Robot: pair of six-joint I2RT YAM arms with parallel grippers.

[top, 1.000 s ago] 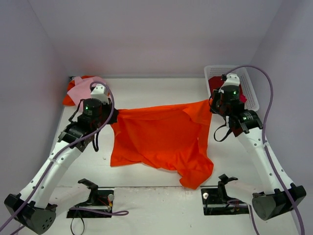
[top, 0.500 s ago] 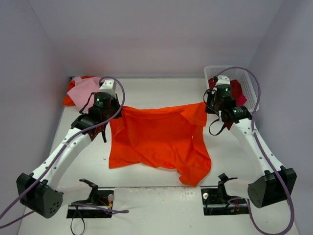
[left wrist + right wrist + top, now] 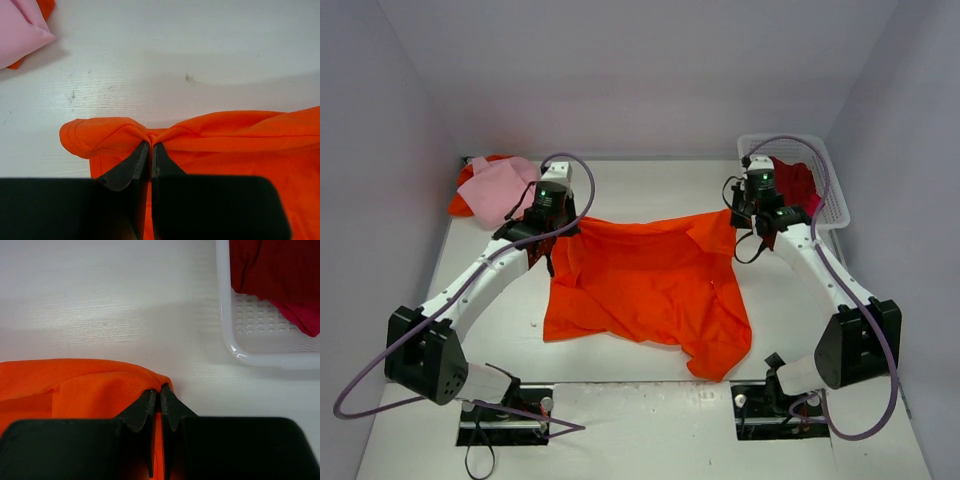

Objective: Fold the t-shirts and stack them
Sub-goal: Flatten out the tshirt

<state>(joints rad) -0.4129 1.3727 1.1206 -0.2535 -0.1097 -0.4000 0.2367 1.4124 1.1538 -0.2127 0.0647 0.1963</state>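
An orange t-shirt (image 3: 645, 285) lies spread over the middle of the white table, its far edge lifted and stretched between my two grippers. My left gripper (image 3: 560, 222) is shut on the shirt's far left corner; in the left wrist view (image 3: 150, 144) the cloth bunches at the closed tips. My right gripper (image 3: 736, 215) is shut on the far right corner, seen in the right wrist view (image 3: 159, 390). A folded pink shirt on an orange one (image 3: 492, 186) lies at the far left. A dark red shirt (image 3: 794, 183) lies in the white basket (image 3: 835, 205).
The white basket's rim (image 3: 226, 330) is just right of my right gripper. The pink shirt's corner (image 3: 22, 35) shows at the top left of the left wrist view. Two black stands (image 3: 510, 400) (image 3: 775, 395) sit at the near edge.
Both grippers have moved down and slightly toward each other with the orange shirt's corners, lowering its far edge.
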